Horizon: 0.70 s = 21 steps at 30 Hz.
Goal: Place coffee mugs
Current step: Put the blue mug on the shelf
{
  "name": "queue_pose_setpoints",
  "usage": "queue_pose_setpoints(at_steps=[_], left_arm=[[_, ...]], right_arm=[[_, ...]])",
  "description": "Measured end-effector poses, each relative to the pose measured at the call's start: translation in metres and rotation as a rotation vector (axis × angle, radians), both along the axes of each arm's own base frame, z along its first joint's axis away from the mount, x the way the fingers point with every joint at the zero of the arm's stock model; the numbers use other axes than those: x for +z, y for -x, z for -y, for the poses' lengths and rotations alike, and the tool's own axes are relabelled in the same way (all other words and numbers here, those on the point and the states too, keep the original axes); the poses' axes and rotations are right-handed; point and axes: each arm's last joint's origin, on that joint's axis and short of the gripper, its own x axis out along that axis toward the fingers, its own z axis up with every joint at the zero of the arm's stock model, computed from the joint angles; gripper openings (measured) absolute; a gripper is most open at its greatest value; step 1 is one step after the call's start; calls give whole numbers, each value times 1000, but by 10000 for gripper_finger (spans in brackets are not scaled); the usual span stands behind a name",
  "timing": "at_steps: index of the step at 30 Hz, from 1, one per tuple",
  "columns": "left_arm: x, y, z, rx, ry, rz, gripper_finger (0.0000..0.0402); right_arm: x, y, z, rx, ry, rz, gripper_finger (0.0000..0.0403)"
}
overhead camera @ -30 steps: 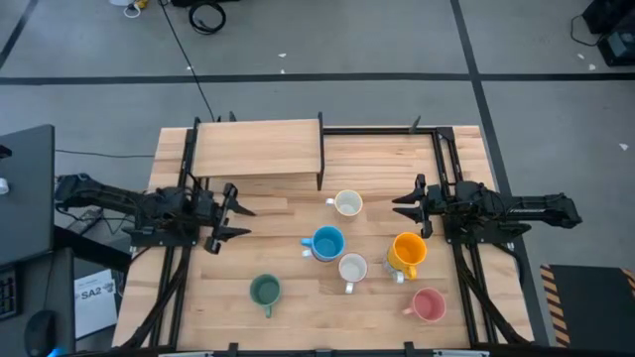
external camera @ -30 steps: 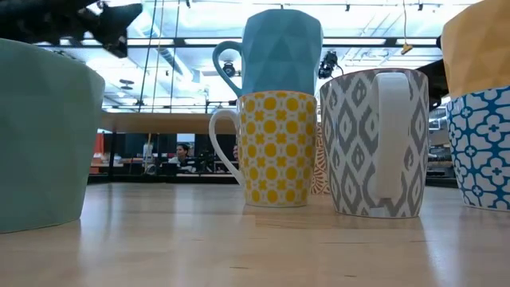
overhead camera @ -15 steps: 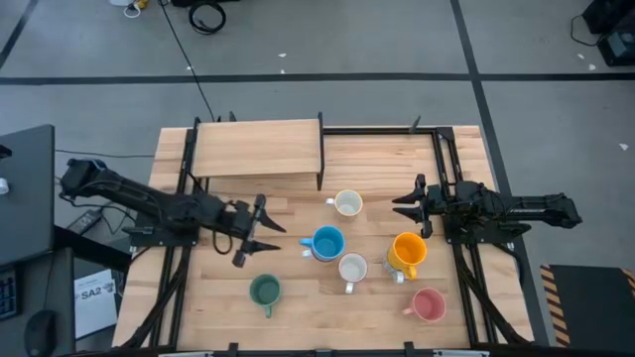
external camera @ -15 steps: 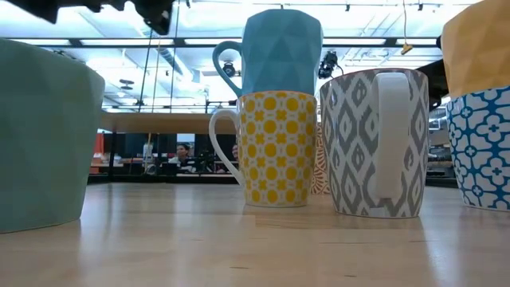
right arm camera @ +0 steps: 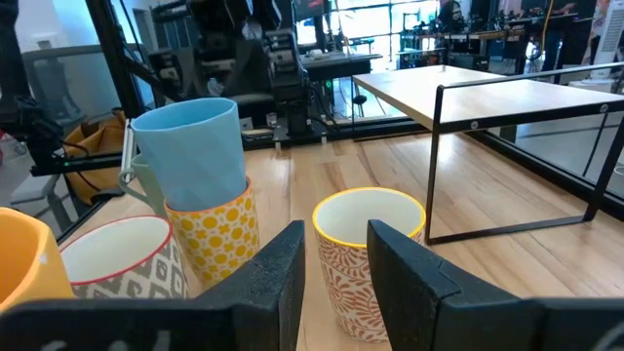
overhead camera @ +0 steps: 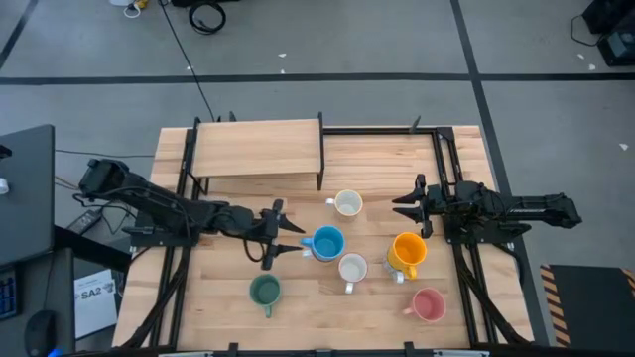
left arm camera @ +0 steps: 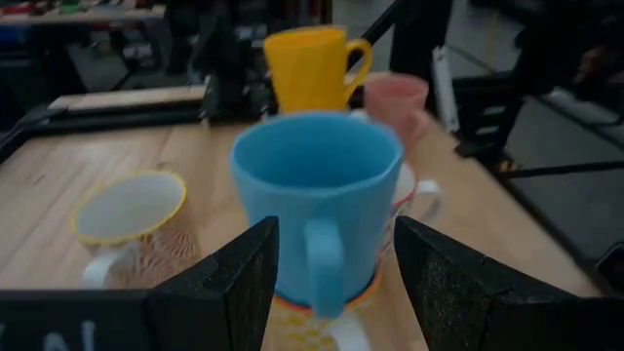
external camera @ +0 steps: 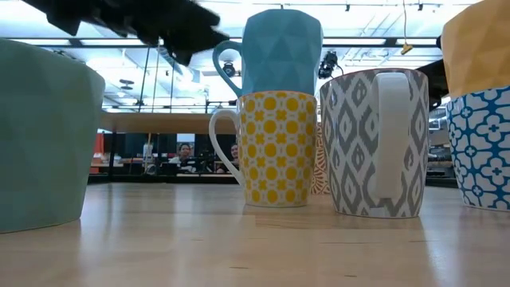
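A blue mug [overhead camera: 326,243] is stacked in a white mug with yellow pattern [external camera: 275,147] at mid-table, its handle [left arm camera: 323,265] toward my left gripper. My left gripper [overhead camera: 290,239] is open just left of it, fingers level, touching nothing; in the left wrist view the blue mug [left arm camera: 317,195] fills the gap. An orange-yellow mug [overhead camera: 408,249] sits in a blue-patterned one [external camera: 482,147]. A grey-patterned mug [overhead camera: 352,268], an orange-patterned mug [overhead camera: 347,204], a dark green mug [overhead camera: 264,291] and a pink mug [overhead camera: 428,304] stand on the table. My right gripper [overhead camera: 400,210] waits open at the right.
A raised wooden shelf [overhead camera: 258,149] on black legs stands at the far left of the table. Black rails [overhead camera: 442,149] run along the far and side edges. Bare wood lies between the shelf and the mugs. People and desks show in the room behind.
My left gripper has swept from the table's left side toward the right and slightly toward the near edge, coming up to the blue mug, still open. The mugs have stayed put.
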Motion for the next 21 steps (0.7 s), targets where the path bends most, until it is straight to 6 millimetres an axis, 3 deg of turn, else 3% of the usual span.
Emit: queue_pose_setpoints(at_steps=[10,21], left_arm=[[-21,-11,2,26,-20,-49,212],[-23,-14,2,79,0,-37,211]], right_arm=[[0,0,0,0,0,0,119],[0,0,0,0,0,0,119]])
